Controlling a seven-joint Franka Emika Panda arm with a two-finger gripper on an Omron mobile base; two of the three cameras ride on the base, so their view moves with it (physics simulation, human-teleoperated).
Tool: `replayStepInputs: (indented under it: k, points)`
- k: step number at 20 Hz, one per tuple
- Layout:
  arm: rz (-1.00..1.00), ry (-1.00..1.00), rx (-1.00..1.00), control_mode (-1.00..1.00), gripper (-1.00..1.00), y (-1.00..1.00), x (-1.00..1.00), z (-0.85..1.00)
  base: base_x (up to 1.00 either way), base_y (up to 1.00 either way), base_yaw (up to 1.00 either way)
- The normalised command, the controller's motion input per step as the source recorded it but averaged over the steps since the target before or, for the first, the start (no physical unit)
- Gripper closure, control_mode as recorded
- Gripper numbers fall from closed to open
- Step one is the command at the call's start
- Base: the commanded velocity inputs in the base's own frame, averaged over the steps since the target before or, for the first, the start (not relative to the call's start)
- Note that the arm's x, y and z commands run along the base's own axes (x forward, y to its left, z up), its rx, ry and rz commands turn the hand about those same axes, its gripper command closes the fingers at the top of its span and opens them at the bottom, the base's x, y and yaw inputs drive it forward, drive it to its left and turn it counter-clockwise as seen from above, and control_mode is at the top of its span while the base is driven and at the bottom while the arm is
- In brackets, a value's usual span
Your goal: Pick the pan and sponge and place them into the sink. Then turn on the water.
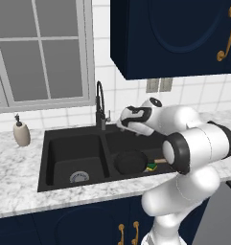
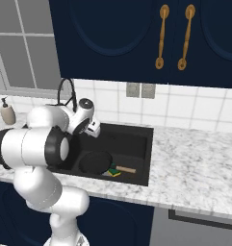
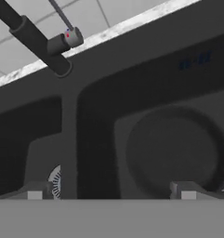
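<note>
- Pan and sponge both lie in the right basin of the sink; sponge is tucked against the pan where the handle starts. Placement looks done.
- Step in hand, as I read it: turn on the water. No stream from the faucet yet.
- End effector is released, fingers spread wide, nothing between them. It hangs over the sink near the divider, looking down at the pan and the faucet base.
- In the right base view the end effector sits above the right basin, just in front of the faucet, apart from it.
- The faucet's small side lever is near the top of the hand view, well clear of the fingertips.
- Next move calls for: lift and advance toward the back wall, line up on the lever, push it sideways. A nudge would probably do, no grasp needed.
- Risk: lever is small; an off-axis approach could hit the neck instead.
- Soap bottle on the tabletop is well off to the left, no obstacle.
</note>
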Motion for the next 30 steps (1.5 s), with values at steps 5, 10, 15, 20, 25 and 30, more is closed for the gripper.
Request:
replayStepInputs:
  k: [5,10,15,20,25,30]
  points:
    - [0.0,-0.08,0.09,-1.0,-1.0,0.11,0.39,0.05,0.0,0.0,0.0]
    - [-0.01,-0.09,0.09,-1.0,-1.0,0.04,0.36,0.0,0.0,0.0,0.0]
    - [0.0,-0.15,0.13,-1.0,-1.0,0.08,0.32,0.0,0.0,0.0,0.0]
    - [0.0,-0.03,0.02,-1.0,-1.0,0.13,0.26,0.0,0.0,0.0,0.0]
    - [0.0,0.0,0.01,-1.0,-1.0,0.11,0.23,0.0,0.0,0.0,0.0]
    - [0.0,0.0,0.01,-1.0,-1.0,0.17,0.34,0.0,0.0,0.0,0.0]
